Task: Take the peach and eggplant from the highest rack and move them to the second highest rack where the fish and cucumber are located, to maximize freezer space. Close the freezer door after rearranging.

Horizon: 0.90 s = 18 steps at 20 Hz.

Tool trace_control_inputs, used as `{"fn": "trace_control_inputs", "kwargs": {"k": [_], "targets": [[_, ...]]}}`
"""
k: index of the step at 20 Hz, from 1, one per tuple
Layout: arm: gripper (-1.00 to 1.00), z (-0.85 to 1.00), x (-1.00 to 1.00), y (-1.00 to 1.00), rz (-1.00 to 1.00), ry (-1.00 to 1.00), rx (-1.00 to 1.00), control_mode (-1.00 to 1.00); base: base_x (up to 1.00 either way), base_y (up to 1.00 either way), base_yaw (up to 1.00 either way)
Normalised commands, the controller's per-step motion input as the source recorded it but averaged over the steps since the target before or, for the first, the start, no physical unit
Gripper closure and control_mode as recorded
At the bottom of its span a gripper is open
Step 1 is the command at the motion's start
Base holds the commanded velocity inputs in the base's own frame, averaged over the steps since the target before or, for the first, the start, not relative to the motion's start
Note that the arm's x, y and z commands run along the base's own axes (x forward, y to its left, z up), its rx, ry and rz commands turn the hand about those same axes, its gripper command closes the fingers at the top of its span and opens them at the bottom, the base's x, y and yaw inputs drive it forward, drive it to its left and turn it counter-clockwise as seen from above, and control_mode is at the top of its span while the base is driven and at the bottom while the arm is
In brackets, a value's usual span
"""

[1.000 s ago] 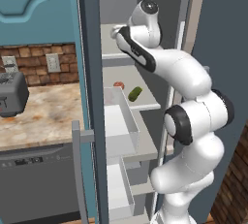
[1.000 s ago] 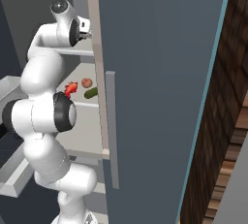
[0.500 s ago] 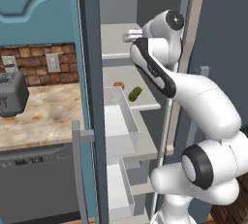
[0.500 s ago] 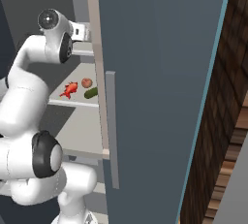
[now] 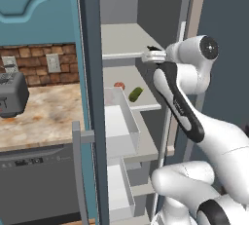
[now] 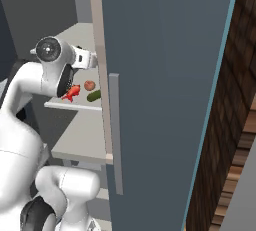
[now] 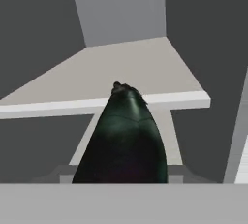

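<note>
The dark eggplant (image 7: 123, 140) sits close in the hand view, held by my gripper (image 7: 123, 169), whose fingertips it hides. In the left base view the gripper (image 5: 151, 53) hangs at the front edge of the highest rack (image 5: 124, 41), which is bare. On the second highest rack (image 6: 60, 105) lie the peach (image 6: 89, 85), the red fish (image 6: 72, 92) and the green cucumber (image 6: 93, 95). The cucumber (image 5: 135, 94) also shows from the left, with a reddish item (image 5: 119, 85) behind it.
The open freezer door (image 6: 165, 75) with its handle (image 6: 115, 135) stands close on the right. White drawers (image 5: 121, 121) jut out below the racks. Left of the freezer a counter (image 5: 39, 117) carries a toaster (image 5: 10, 100).
The hand has drawn back from deep over the top rack to its front edge and slightly lower, with the eggplant in it. The elbow has swung right.
</note>
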Motion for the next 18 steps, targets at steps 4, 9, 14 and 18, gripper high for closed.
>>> {"fn": "trace_control_inputs", "kwargs": {"k": [4, 9, 14, 18], "targets": [[1.00, -0.67, -0.88, 0.00, 0.00, 0.01, 0.05, -1.00, 0.00, 0.00, 0.00], [1.00, -0.63, -0.04, 0.00, 0.00, 0.00, 0.10, -1.00, 0.00, 0.00, 0.00], [1.00, -0.31, 0.60, 0.00, 0.00, 0.00, 0.10, -1.00, 0.00, 0.00, 0.00], [1.00, -0.23, 0.87, 0.00, 0.00, 0.02, 0.10, -1.00, 0.00, 0.00, 0.00]]}}
